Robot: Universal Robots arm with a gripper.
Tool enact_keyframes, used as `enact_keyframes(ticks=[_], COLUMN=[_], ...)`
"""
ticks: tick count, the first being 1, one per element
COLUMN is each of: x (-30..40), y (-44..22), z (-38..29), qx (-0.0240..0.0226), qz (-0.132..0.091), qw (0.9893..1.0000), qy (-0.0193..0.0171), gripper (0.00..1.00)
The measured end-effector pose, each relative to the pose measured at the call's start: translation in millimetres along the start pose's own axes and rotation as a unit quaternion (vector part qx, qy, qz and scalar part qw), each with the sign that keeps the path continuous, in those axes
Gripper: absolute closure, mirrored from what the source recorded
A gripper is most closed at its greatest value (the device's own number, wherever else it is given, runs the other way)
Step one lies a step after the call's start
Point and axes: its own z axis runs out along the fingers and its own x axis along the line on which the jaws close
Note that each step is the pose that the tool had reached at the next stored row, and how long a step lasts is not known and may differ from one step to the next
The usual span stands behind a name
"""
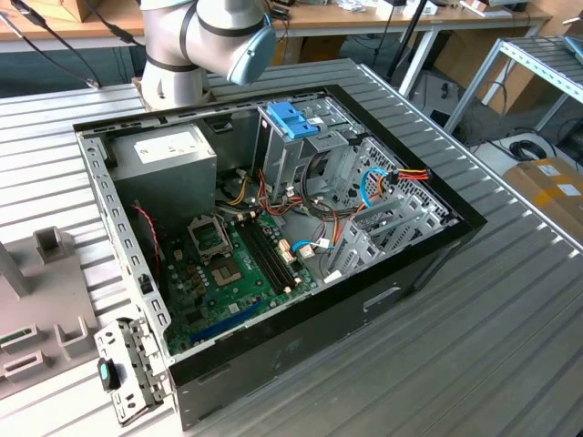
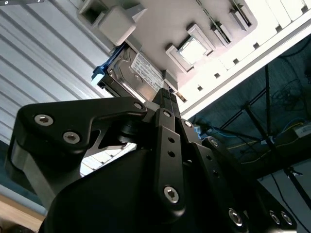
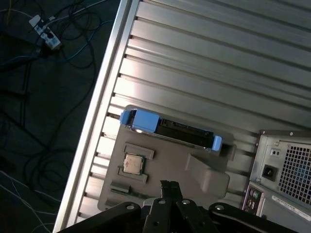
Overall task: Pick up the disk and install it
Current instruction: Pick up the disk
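My pincer [image 3: 168, 185] looks closed, its two fingertips [image 2: 165, 97] meeting with nothing between them, though in both wrist views I see it only from behind. It grips nothing. It hangs over the grey tray [image 3: 165, 160] at the edge of the tabletop [image 3: 218, 58], and it is pointed toward the disk [image 3: 180, 130].

The disk stands on its long edge in a slot of that tray. In the first wrist view its dark body runs between two bright blue ends of the carrier. In the second wrist view the disk [image 2: 133, 73] shows its labelled flat face, with a bit of blue at one end. It is near my fingertips but apart from them. A small square chip [image 3: 132, 164] sits in another pocket of the tray, between the disk and the pincer as the first wrist view shows it. The rear of the case [image 3: 286, 170] stands just beside the tray. Past the tabletop's edge, cables lie on the dark floor [image 3: 39, 97].

In the exterior view my arm [image 1: 196, 41] rises behind the case [image 1: 301, 337], which lies open on the ribbed tabletop [image 1: 510, 346]. Inside are the green board [image 1: 228, 273] and the metal cage [image 1: 310, 159] with its blue tab [image 1: 293, 118]. Part of the tray [image 1: 36, 319] shows at the exterior view's left.
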Motion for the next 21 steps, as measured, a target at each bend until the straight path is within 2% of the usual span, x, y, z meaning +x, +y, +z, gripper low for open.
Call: enact_keyframes(ticks=[12, 21], x=[0.0, 0.0], y=[0.0, 0.0], z=[0.0, 0.0], qx=[-0.0008, -0.0015], qz=[-0.035, -0.061], qw=[0.9994, 0.9981], qy=[0.0015, 0.0026], gripper=[0.9, 0.9])
